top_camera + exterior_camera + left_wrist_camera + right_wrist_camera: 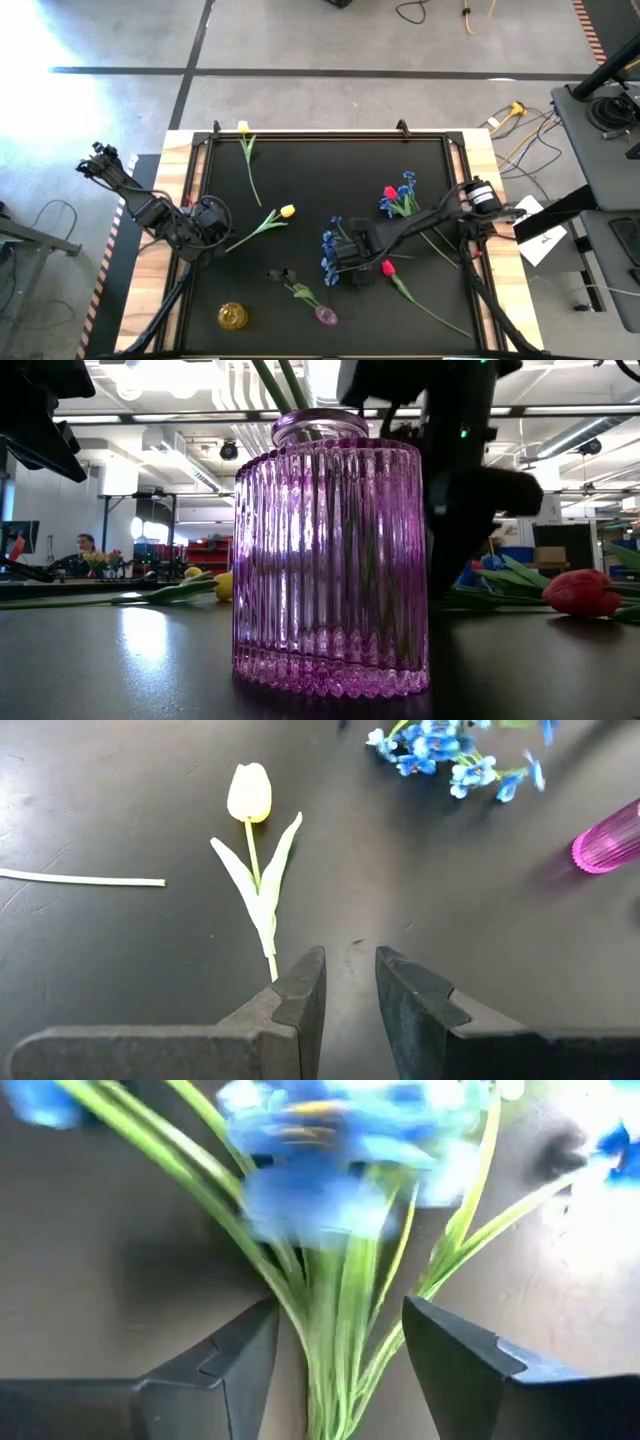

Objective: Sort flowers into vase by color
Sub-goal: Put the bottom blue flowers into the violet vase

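My right gripper (343,256) is open over the table's middle. Its fingers stand on either side of the green stems (335,1330) of a blue spray (327,250), with a gap on both sides. My left gripper (350,982) is open by a narrow gap near the left edge, just short of the stem end of a yellow tulip (250,795) lying flat. A ribbed purple vase (326,316) stands near the near edge with a dark bloom's (285,275) stem in it. A yellow vase (232,316) stands to its left.
A second yellow tulip (243,128) lies at the far edge. A red tulip (387,268) lies right of my right gripper, its stem running toward the near right corner. Another red tulip with a blue spray (398,198) lies under the right arm. Raised rails frame the black mat.
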`<state>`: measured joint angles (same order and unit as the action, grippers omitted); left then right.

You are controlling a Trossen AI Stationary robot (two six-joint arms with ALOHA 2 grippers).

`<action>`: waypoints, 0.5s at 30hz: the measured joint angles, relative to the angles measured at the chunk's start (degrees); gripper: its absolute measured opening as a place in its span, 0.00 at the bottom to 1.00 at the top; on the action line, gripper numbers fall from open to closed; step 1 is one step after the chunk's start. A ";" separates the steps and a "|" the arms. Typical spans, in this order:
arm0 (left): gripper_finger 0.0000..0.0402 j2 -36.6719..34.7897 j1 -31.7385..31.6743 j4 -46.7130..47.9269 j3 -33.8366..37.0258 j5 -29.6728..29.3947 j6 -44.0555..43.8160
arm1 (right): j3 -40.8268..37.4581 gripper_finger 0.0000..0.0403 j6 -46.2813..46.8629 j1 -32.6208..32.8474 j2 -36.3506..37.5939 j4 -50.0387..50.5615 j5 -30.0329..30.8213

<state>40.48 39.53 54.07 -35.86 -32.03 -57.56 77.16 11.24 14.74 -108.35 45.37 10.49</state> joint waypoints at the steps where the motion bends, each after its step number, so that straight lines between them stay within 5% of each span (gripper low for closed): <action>1: 0.19 0.03 0.00 -0.01 0.00 0.01 0.01 | -0.04 0.49 -0.17 -0.15 -0.37 -1.73 -0.49; 6: 0.19 0.14 0.00 0.35 0.00 0.00 0.24 | 0.02 0.39 -0.42 -0.26 -2.83 -5.00 -2.99; 13: 0.19 0.12 0.00 0.60 0.00 0.02 0.46 | -0.10 0.07 2.80 -0.11 -2.35 -5.36 -3.45; 15: 0.19 0.03 0.00 0.60 0.00 0.02 0.46 | -0.27 0.05 2.84 0.03 -0.81 -4.48 -2.27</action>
<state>40.51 39.53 54.68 -35.86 -32.01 -57.10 76.89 14.08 14.76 -109.16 40.89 8.23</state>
